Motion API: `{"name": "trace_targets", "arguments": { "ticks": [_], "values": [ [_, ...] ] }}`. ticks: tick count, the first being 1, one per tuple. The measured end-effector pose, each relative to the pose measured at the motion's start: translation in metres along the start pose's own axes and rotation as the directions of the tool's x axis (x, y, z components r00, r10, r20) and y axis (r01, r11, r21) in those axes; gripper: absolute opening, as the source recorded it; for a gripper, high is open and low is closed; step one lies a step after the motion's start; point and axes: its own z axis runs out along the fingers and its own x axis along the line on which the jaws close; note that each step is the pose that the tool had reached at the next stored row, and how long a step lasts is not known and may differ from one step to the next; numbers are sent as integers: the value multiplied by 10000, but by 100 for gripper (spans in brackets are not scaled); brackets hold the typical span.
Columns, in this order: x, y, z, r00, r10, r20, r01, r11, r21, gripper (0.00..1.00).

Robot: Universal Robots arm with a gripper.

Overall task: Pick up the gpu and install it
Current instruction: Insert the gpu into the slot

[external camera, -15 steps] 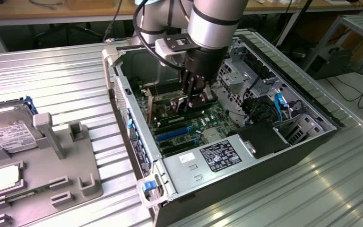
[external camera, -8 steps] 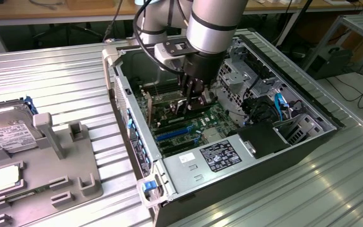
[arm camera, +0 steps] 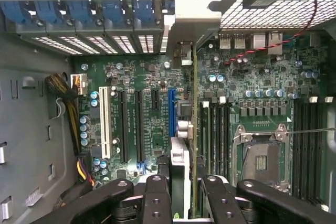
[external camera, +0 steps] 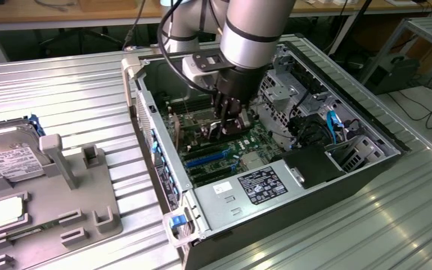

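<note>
The gpu (arm camera: 188, 129) shows edge-on in the wrist view as a thin dark slab with a green board edge, running from my fingers toward the case's rear slot openings. It stands upright over the motherboard (arm camera: 152, 129), right beside the blue slot (arm camera: 171, 111); whether it is seated I cannot tell. My gripper (arm camera: 184, 195) is shut on the card, one black finger on each face. In the exterior view the gripper (external camera: 227, 125) reaches down into the open computer case (external camera: 366, 132), with the gpu (external camera: 214, 130) between its fingers.
Inside the case lie the CPU socket (arm camera: 261, 161), memory slots (arm camera: 310, 145), a white slot (arm camera: 104, 124), blue rear clips (arm camera: 79, 11) and the power supply (external camera: 265, 185). At the exterior view's left, a grey fixture (external camera: 58, 219) stands by a silver hard drive (external camera: 9, 154).
</note>
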Motion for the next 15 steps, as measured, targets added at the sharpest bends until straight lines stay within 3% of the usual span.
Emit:
{"name": "trace_targets", "arguments": {
  "ticks": [15],
  "values": [
    [50, 0, 126, 10000, -1, -1, 1, 10000, -1, 28]
  ]
}}
